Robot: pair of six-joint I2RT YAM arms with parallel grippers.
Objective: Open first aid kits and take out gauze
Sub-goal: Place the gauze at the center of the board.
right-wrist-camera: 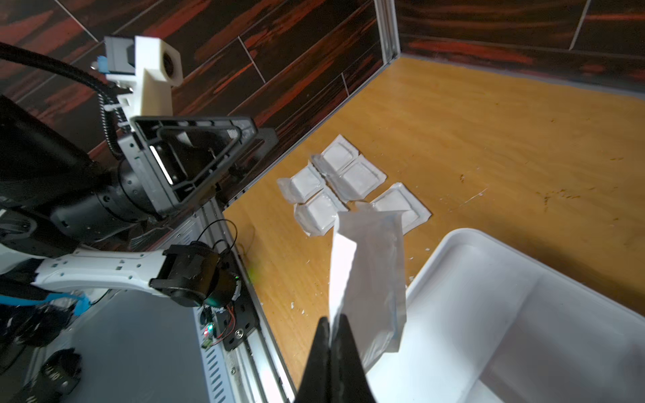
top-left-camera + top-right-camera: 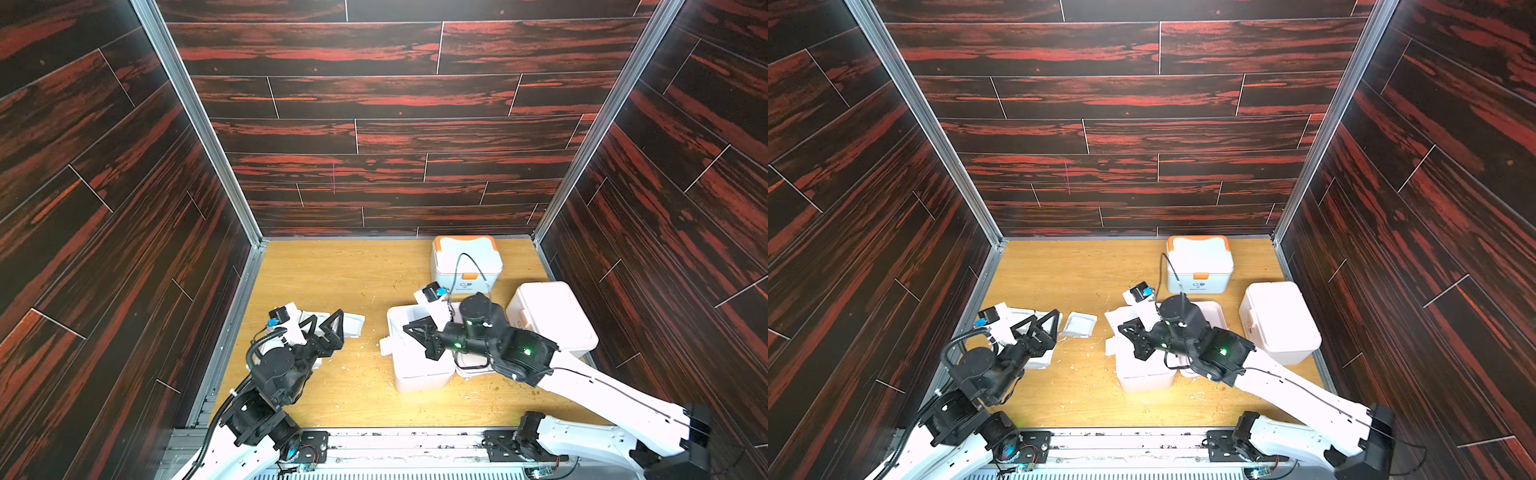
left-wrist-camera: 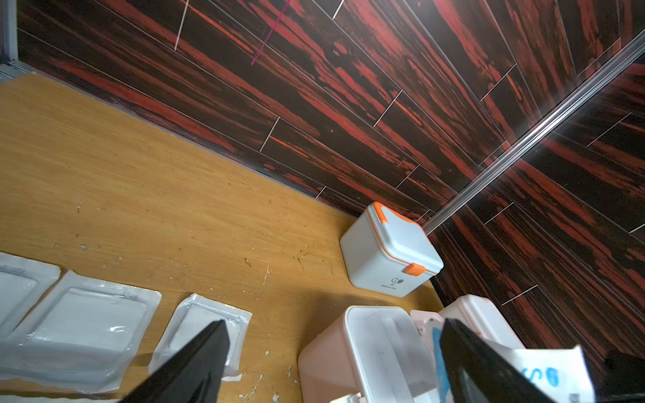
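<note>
- Right wrist view, lower centre: a gauze packet (image 1: 370, 272) is pinched in the closed right gripper (image 1: 330, 321), just beside the open kit (image 1: 436, 254).
- Five laid-out packets (image 1: 335, 181) lie mid-frame on the table (image 1: 488, 139). The left gripper (image 2: 330, 324) hovers wide, holding nothing.
- Step, likely: carrying gauze out. Next, set it by the others. The orange-trimmed kit (image 2: 465, 262) and pink kit (image 2: 552, 316) look shut.

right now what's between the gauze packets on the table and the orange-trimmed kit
Just bare table, flecked with small crumbs, between the gauze packets and the orange-trimmed kit; the left wrist view shows it plainly.
</note>
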